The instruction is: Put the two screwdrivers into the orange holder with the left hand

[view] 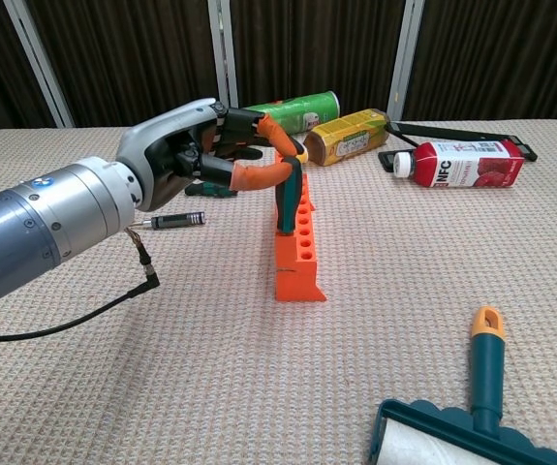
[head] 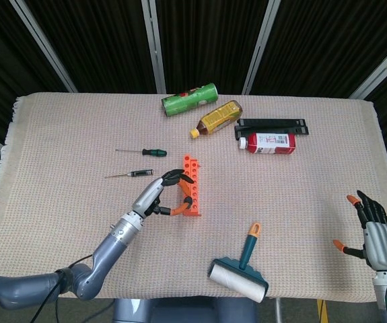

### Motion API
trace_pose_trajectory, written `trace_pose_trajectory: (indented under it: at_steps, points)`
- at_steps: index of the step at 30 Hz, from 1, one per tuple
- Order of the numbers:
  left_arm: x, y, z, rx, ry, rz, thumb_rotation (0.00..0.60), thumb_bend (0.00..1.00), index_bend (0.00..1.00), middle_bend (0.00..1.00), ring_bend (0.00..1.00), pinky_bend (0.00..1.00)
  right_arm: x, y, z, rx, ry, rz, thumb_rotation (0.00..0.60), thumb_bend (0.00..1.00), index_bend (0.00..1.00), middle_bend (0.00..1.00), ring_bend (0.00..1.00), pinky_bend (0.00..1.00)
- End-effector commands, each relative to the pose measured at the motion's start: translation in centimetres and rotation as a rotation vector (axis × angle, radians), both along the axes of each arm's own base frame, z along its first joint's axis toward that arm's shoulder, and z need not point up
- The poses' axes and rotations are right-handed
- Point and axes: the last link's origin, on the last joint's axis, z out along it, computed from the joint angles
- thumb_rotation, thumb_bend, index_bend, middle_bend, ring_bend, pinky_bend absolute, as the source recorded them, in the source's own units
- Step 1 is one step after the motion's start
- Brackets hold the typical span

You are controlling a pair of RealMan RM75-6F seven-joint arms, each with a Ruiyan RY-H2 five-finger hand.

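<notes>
My left hand (view: 196, 160) pinches a dark green-handled screwdriver (view: 287, 201) upright between its orange fingertips. The handle's lower end meets the top of the orange holder (view: 298, 260), and the shaft is hidden. In the head view the same hand (head: 158, 197) sits against the left side of the holder (head: 192, 169). Two more screwdrivers lie flat on the cloth to the left: a green-handled one (head: 154, 153) and a black-handled one (head: 139, 173) (view: 177, 220). My right hand (head: 376, 234) hangs over the table's near right corner, fingers apart and holding nothing.
A green can (head: 190, 99), a yellow bottle (head: 217, 117), a red bottle (head: 269, 142) and a black bar tool (head: 272, 126) lie at the back. A lint roller (head: 242, 268) lies near the front edge. The hand's cable (view: 113, 291) trails over the cloth.
</notes>
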Motion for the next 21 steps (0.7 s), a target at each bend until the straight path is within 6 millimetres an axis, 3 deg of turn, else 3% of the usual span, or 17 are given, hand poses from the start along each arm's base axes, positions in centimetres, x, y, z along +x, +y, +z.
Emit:
trace_pose_trajectory:
  at_steps: [1, 6, 10, 13, 16, 21]
  points:
    - [0.0, 0.0, 0.0, 0.003, 0.001, 0.002, 0.6, 0.59, 0.6, 0.27, 0.07, 0.06, 0.0, 0.0, 0.0, 0.001, 0.001, -0.001, 0.6, 0.0, 0.1, 0.0, 0.0, 0.0]
    - [0.0, 0.1, -0.1, 0.005, 0.007, 0.0, 0.6, 0.56, 0.56, 0.23, 0.04, 0.04, 0.0, 0.0, 0.0, 0.002, 0.0, -0.002, 0.6, 0.0, 0.1, 0.0, 0.0, 0.0]
    - [-0.1, 0.1, -0.1, 0.01, 0.007, 0.0, 0.6, 0.44, 0.36, 0.07, 0.0, 0.0, 0.0, 0.0, 0.0, 0.002, 0.0, -0.003, 0.6, 0.0, 0.1, 0.0, 0.0, 0.0]
    - [-0.1, -0.1, -0.1, 0.003, 0.012, -0.005, 0.6, 0.39, 0.22, 0.0, 0.0, 0.0, 0.0, 0.0, 0.0, 0.002, 0.001, -0.004, 0.6, 0.0, 0.1, 0.0, 0.0, 0.0]
    - [-0.1, -0.2, 0.2, 0.015, 0.021, -0.019, 0.6, 0.38, 0.14, 0.0, 0.0, 0.0, 0.0, 0.0, -0.1, 0.004, 0.001, -0.002, 0.6, 0.0, 0.1, 0.0, 0.0, 0.0]
    - [-0.2, -0.2, 1.2, 0.065, 0.034, -0.044, 0.599, 0.38, 0.11, 0.0, 0.0, 0.0, 0.0, 0.0, -0.1, 0.003, 0.001, -0.002, 0.6, 0.0, 0.1, 0.0, 0.0, 0.0]
